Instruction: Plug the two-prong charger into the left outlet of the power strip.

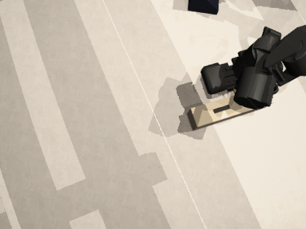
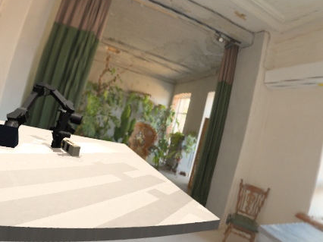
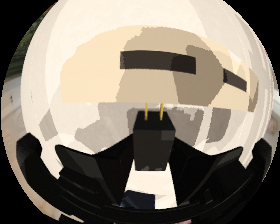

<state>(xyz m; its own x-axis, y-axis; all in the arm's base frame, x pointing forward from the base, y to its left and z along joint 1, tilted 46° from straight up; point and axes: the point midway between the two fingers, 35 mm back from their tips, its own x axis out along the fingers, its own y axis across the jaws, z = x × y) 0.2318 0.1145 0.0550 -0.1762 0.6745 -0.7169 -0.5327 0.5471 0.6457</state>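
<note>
1. Gripper (image 1: 235, 91) (image 2: 57, 144) (image 3: 151, 137) is clamping the black charger (image 3: 154, 149) between its fingers; the block is looking upright and centred in the wrist view.
2. Both gold prongs (image 3: 146, 112) are showing free of the outlets, pointing toward the power strip (image 1: 205, 118) (image 2: 74, 150) (image 3: 92, 82), which is lying on the table (image 2: 125, 195). Contact with the strip's near edge: can't tell.
3. In the wrist view, the left dark slot (image 3: 157, 62) is sitting just beyond the prongs, a bit offset sideways; the right slot (image 1: 220, 109) (image 3: 235, 80) is lying farther off. Taking the wrist-view left one as target, my call.
4. Step in hand, judged: aligning over the outlet, insertion pending.
5. To do it well: be shifting across the strip until the prong pair is centring over the slot, keeping enough height to clear the edge. Be matching the prong row to the slot's long direction before lowering.
6. Then be pushing straight along the prongs, both entering together; one leading prong could be jamming the shutter or twisting the charger in the grip. Strip sliding is another risk.
</note>
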